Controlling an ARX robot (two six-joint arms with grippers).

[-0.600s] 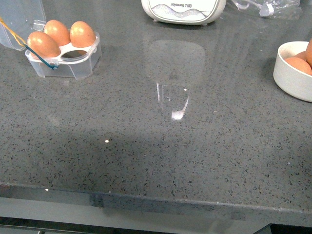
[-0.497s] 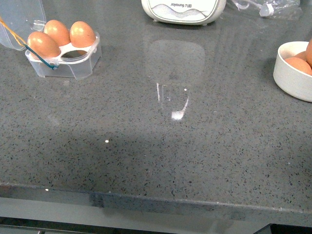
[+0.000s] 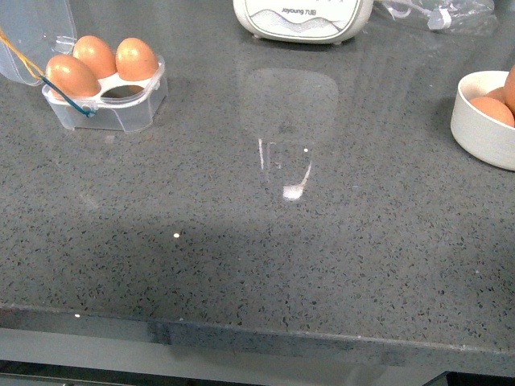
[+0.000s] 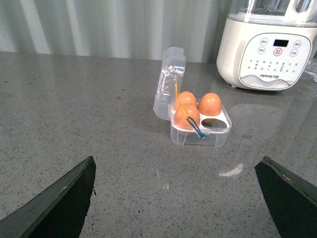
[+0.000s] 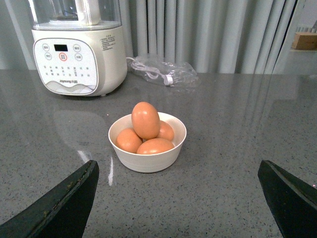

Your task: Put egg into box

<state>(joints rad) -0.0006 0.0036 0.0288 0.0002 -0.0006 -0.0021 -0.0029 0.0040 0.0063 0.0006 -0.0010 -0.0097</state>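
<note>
Currently, smooth orange-brown egg [image 5: 145, 120] is seen topmost in round white bowl [image 5: 148, 161], ahead of right gripper [image 5: 177, 163]; jaws spread wide.

You see a desk [image 3: 241, 265] of dark grey stone, flecked all over with black and pale specks. The box [image 4: 198, 140] is clear plastic with a white insert [image 4: 225, 119], a yellow band [image 4: 177, 96] and a blue band [image 4: 198, 131]. Its three eggs [image 4: 210, 104] are orange-brown. The egg [image 5: 145, 120] topping the cream-white bowl [image 5: 148, 161] matches them. The blender [image 5: 74, 64] is cream.
</note>
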